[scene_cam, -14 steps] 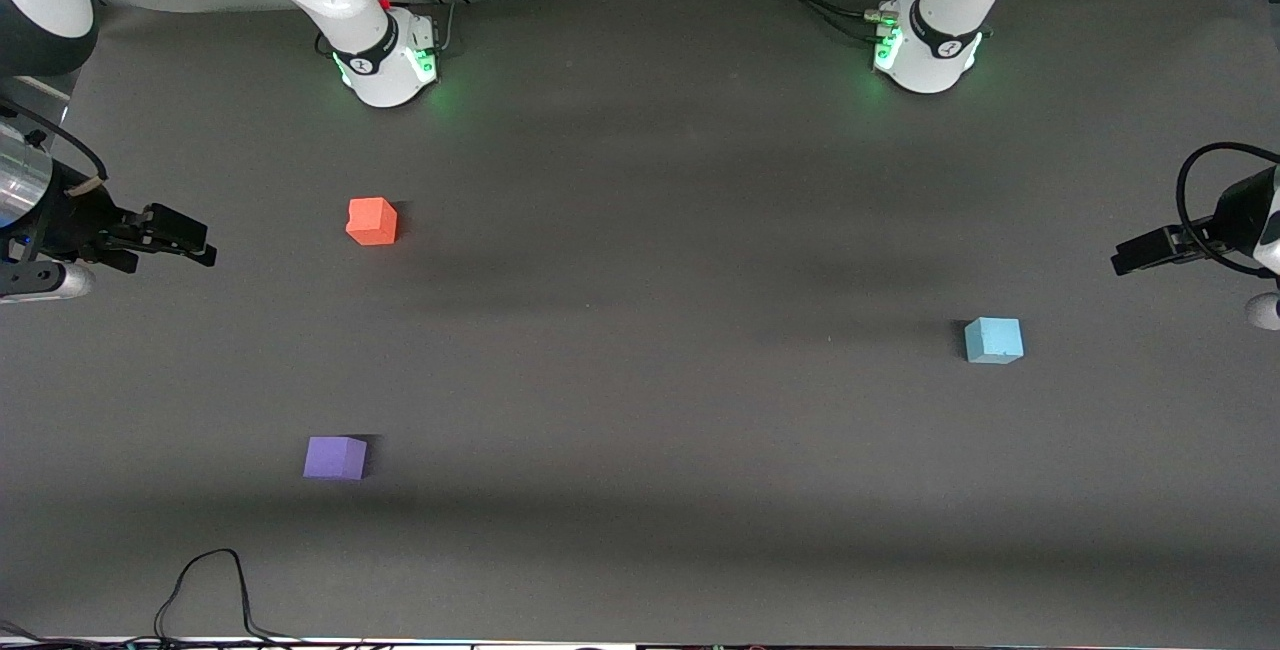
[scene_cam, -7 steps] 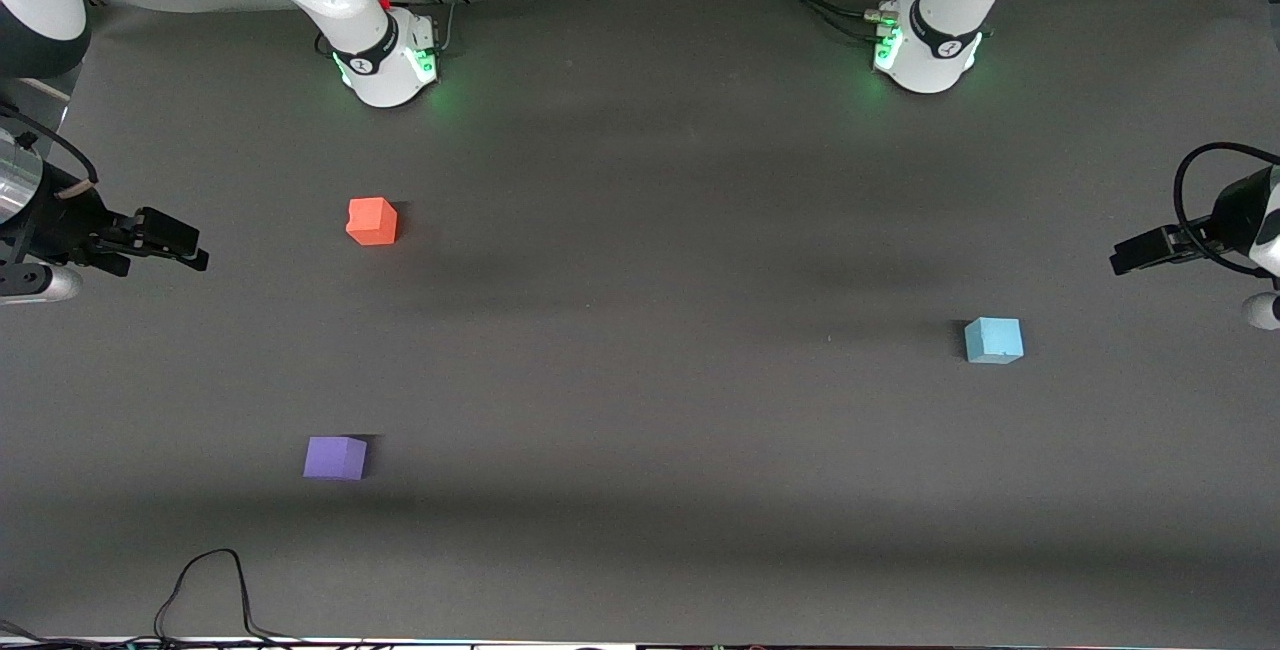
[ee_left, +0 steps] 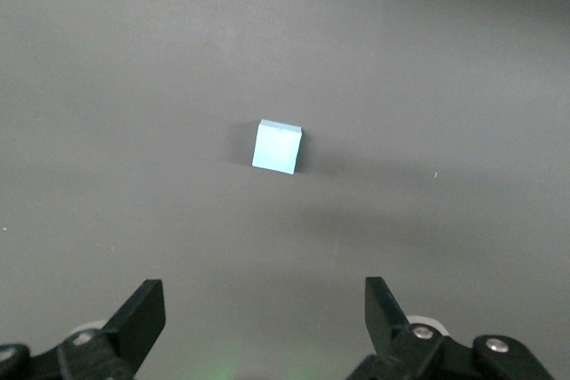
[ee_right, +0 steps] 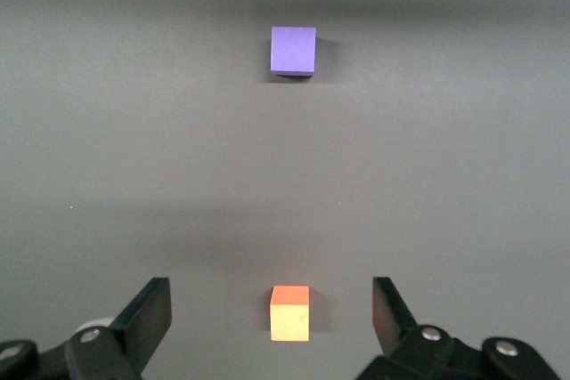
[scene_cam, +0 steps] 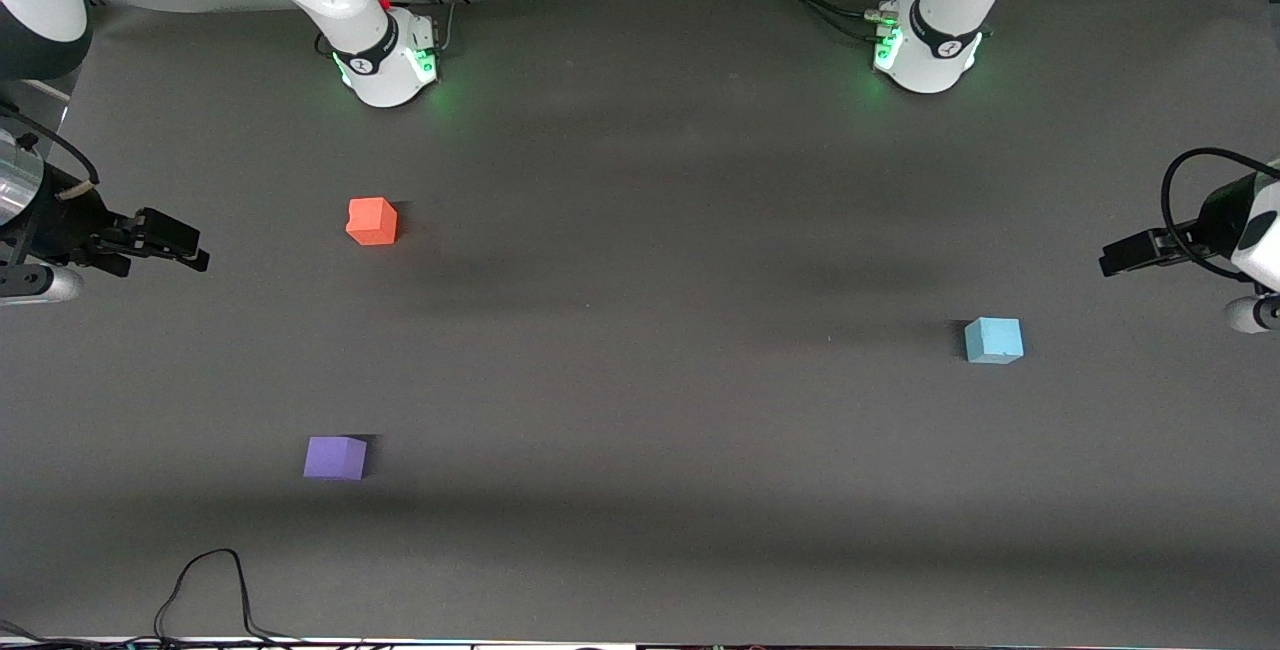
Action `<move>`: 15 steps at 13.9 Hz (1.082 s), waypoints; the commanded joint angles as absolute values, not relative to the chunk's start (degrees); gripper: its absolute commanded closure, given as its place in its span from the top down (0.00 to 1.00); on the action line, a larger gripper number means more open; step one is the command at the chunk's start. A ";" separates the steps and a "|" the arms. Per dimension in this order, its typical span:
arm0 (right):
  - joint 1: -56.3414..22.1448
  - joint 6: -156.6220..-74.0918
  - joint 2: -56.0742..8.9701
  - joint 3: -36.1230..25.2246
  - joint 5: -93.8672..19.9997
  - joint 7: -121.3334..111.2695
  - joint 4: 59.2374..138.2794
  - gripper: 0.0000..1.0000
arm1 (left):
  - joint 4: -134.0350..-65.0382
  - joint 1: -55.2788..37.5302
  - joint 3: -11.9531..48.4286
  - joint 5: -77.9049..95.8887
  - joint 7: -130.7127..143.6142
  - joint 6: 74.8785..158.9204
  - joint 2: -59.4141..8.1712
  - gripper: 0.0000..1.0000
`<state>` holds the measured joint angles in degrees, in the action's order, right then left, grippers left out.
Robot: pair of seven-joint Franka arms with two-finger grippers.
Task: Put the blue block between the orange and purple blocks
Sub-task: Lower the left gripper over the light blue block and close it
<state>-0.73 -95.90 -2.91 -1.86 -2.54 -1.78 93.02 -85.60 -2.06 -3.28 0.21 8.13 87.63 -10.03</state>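
Observation:
The blue block point(scene_cam: 993, 340) sits on the dark table toward the left arm's end; it also shows in the left wrist view point(ee_left: 277, 146). The orange block point(scene_cam: 372, 221) and the purple block point(scene_cam: 335, 457) sit toward the right arm's end, the purple one nearer the front camera. Both show in the right wrist view, orange point(ee_right: 290, 312) and purple point(ee_right: 293, 50). My left gripper point(scene_cam: 1112, 260) point(ee_left: 264, 304) is open and empty, over the table's edge at the left arm's end, apart from the blue block. My right gripper point(scene_cam: 190, 252) point(ee_right: 271, 295) is open and empty, over the right arm's end.
The two arm bases point(scene_cam: 385, 55) point(scene_cam: 930, 45) stand along the table's edge farthest from the front camera. A black cable point(scene_cam: 205, 570) loops onto the table at the edge nearest the front camera, toward the right arm's end.
My right gripper drew back a little toward its end of the table, then stopped. My left gripper has shifted slightly inward over the table. The blocks have not moved.

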 commanded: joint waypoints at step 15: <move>-0.70 -98.35 -3.60 -2.02 -1.49 -1.05 93.87 1.00 | -119.79 -1.14 -3.08 0.70 5.10 137.11 -21.18 1.00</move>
<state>-0.72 -97.73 -3.74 -2.14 -2.54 -1.78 93.62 -119.53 -0.47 -2.97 0.28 5.94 136.58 -21.23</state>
